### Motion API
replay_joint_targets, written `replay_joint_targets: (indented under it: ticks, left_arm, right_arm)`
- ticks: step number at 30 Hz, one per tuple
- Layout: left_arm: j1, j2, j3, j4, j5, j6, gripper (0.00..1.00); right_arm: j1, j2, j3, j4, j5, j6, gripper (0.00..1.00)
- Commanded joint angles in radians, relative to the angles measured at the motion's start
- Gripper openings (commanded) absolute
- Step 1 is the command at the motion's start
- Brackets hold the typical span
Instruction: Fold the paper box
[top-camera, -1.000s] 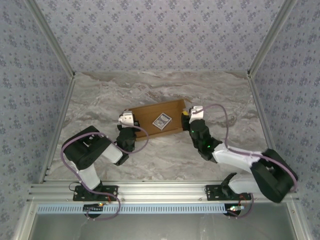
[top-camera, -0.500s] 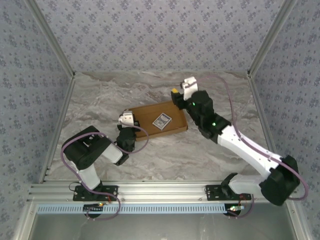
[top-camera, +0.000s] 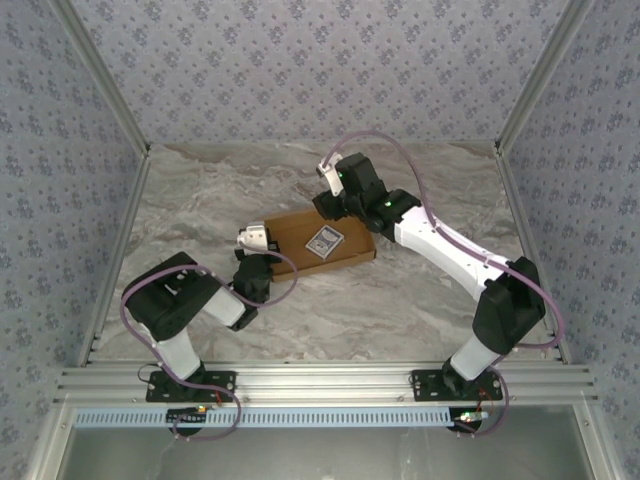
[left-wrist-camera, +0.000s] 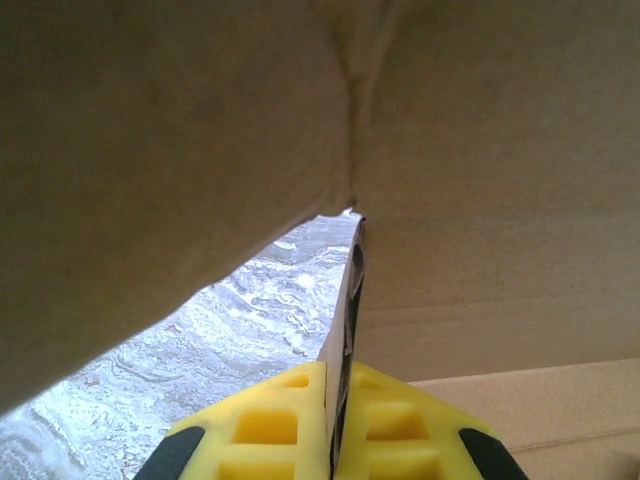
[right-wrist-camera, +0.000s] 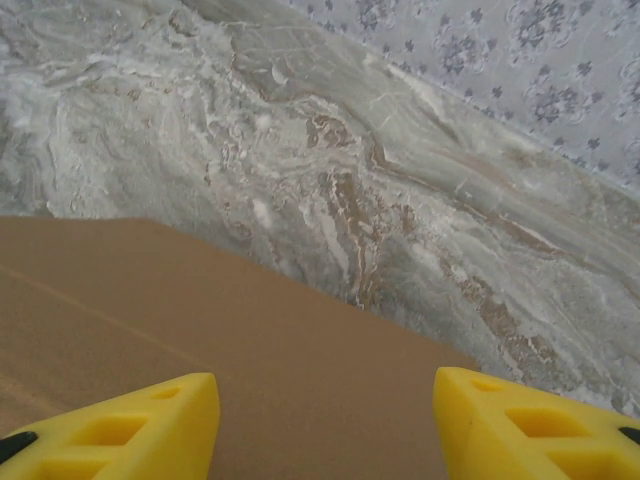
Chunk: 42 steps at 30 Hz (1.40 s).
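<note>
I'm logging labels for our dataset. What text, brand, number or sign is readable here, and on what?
No readable text.
The small card on the paper box: dark print with a white border, too small to read.
The paper box itself: plain brown, no print seen.

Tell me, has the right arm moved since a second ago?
Yes. The right arm swung its jaws from the box's right end to its far edge, closer to the back wall.
</note>
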Motion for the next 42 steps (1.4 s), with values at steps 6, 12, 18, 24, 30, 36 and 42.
replay_joint_targets:
  ticks: [6,12,18,24,30,36,42]
  left_arm:
    - [-0.009,-0.064,-0.025,-0.287,0.044,-0.101,0.13]
    - [-0.012,-0.171,-0.071,-0.396,0.064,-0.170,0.28]
    - [-0.017,-0.361,-0.077,-0.660,0.111,-0.231,0.42]
    - [-0.017,-0.647,-0.054,-1.129,0.144,-0.331,0.48]
    - [0.031,-0.998,-0.009,-1.547,0.218,-0.410,0.50]
    - [0.160,-1.080,0.153,-1.764,0.403,-0.389,0.50]
    - [0.286,-0.927,0.284,-1.709,0.615,-0.353,0.54]
  right_arm:
    - [0.000,0.001,-0.034,-0.055,-0.021,0.005,0.61]
    - [0.000,0.002,-0.041,-0.047,-0.026,0.012,0.61]
    - [0.000,0.002,-0.062,-0.038,-0.027,0.021,0.60]
    - [-0.001,0.001,-0.076,-0.037,-0.022,0.026,0.60]
    - [-0.003,0.010,-0.093,-0.025,-0.014,0.026,0.60]
    - [-0.003,0.022,-0.133,-0.024,0.013,0.019,0.59]
    - [-0.001,0.021,-0.195,-0.005,0.017,0.025,0.59]
